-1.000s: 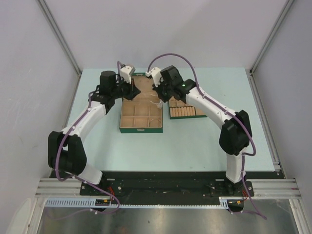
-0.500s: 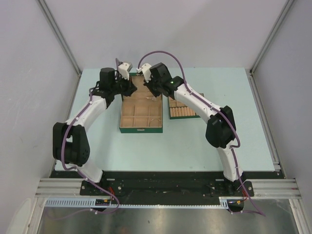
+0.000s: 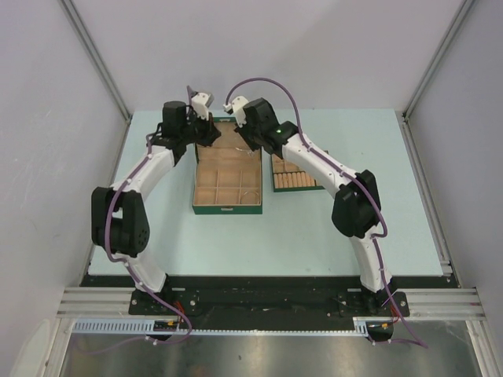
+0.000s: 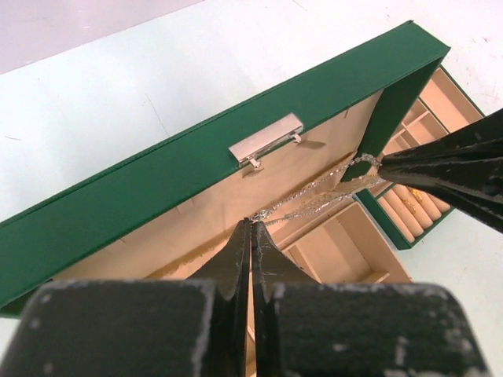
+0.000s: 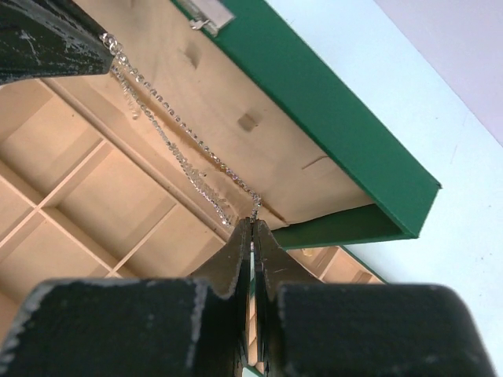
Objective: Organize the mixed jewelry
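Observation:
A thin sparkly silver chain necklace [image 5: 177, 145] hangs stretched between my two grippers, over the back of the open green box [image 3: 227, 209] in front of its raised lid [image 4: 157, 188]. My left gripper [image 4: 253, 224] is shut on one end of the chain [image 4: 314, 196]. My right gripper [image 5: 252, 222] is shut on the other end. Both grippers sit close together above the box's far edge in the top view, left [image 3: 211, 132] and right [image 3: 238, 133]. A small ring-shaped bangle lies in the box.
The green box has several tan compartments [image 5: 102, 204] below the chain. A small green tray with tan ring rolls [image 3: 299, 179] lies right of the box. The lid carries a silver clasp [image 4: 266, 139]. Grey walls enclose the pale blue table [image 3: 314, 228].
Both grippers have moved toward the back of the box, carrying the chain with them; the arms now reach further over the lid.

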`<state>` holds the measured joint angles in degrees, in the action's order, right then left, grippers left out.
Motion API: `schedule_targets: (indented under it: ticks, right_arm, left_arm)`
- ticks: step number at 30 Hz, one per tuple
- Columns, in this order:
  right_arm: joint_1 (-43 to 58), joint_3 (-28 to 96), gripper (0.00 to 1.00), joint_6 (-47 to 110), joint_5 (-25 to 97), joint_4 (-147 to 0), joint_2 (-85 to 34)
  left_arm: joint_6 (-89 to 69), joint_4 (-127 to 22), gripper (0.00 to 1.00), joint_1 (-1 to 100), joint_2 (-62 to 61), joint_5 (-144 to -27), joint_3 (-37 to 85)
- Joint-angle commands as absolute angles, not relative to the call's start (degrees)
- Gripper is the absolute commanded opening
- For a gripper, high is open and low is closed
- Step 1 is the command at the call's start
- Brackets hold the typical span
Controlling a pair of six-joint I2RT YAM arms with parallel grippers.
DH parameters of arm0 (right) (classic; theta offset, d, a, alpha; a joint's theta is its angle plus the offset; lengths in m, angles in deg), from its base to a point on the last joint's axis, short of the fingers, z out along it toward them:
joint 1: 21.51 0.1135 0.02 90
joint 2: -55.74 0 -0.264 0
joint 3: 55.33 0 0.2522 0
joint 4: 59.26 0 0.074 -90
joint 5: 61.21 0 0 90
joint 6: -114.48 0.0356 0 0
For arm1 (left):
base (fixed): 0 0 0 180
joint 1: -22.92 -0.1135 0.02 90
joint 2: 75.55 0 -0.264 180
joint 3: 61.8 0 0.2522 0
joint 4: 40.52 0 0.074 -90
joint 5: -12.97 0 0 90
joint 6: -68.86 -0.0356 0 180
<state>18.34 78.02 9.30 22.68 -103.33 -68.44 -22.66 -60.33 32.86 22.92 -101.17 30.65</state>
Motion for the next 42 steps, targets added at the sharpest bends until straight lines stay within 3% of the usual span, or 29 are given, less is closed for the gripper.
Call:
schedule_targets:
  ticks: [1,29,42]
  right_arm:
    - [18.0,78.8,0.0,9.9,19.7,-99.0,-67.0]
    - [17.5,71.7,0.0,10.2,14.4,-94.0,-59.4]
    - [17.6,73.0,0.0,10.2,13.4,-93.3,-61.4]
  left_arm:
    - [-21.8,-57.4,0.0,32.4,24.5,-100.9,33.3]
    - [-19.1,-54.5,0.0,32.7,24.4,-100.6,32.5]
    - [-16.6,-51.5,0.0,32.7,24.8,-99.4,32.1]
